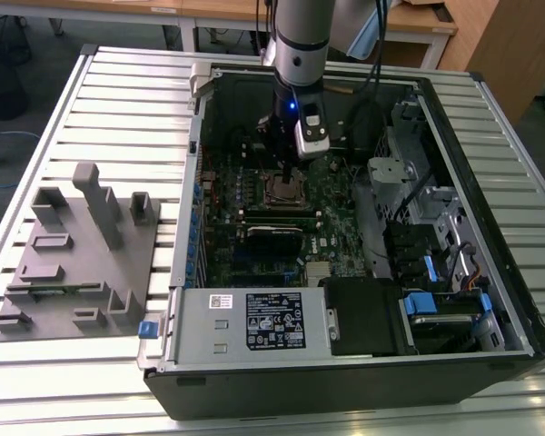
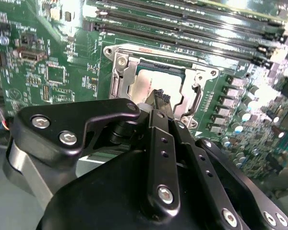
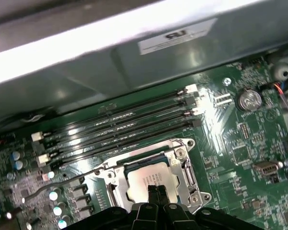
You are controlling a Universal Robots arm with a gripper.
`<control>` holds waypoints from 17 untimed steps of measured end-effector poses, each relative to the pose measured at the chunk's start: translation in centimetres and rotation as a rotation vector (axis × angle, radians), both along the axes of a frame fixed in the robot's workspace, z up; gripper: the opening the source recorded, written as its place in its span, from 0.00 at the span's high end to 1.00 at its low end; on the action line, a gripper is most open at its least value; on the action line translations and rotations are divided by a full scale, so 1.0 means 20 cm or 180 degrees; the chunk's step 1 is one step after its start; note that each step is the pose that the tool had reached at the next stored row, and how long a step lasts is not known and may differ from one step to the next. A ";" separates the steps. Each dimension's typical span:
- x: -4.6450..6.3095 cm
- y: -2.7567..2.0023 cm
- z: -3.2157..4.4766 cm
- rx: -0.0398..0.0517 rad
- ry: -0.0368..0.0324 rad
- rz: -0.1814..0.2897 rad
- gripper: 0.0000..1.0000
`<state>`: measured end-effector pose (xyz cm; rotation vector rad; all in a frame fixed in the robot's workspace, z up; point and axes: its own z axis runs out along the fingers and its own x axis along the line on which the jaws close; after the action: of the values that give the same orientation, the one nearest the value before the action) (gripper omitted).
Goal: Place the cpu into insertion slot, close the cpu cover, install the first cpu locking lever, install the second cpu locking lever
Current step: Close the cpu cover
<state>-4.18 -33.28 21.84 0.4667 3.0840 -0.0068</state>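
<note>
Silver power-supply box [image 1: 254, 322] sits lowest in the exterior view, along the near wall of the open computer case [image 1: 345, 391]. A grey plastic fixture block [image 1: 73, 254] is at the exterior view's left on the slatted metal table [image 1: 127, 91], apart from the case. Further in, the green motherboard [image 1: 331, 213] covers the case floor. The cpu [image 1: 284, 189] lies flat in its socket, upper centre of frame. Directly above it the gripper [image 1: 286, 174] points down, and its arm [image 1: 300, 36] runs off the top edge. In both wrist views the black fingers [image 3: 152, 194] are pressed together with nothing between them. Their tips are on or just over the cpu's silver-grey top; I can't tell if they touch it. The cpu cover [image 3: 185, 173] lies down as a silvery frame around the chip. A thin lever rod [image 3: 62, 181] runs out from the socket across the board. Beyond the socket are four black memory slots [image 3: 120, 127], then the grey case wall.
</note>
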 end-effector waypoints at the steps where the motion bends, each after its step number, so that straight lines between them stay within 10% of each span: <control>1: 0.00 0.000 -0.001 0.0000 0.0000 0.0055 0.90; 17: 0.00 0.000 -0.001 0.0000 0.0000 0.0131 0.90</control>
<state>-4.19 -33.28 21.81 0.4029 3.0930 -0.0061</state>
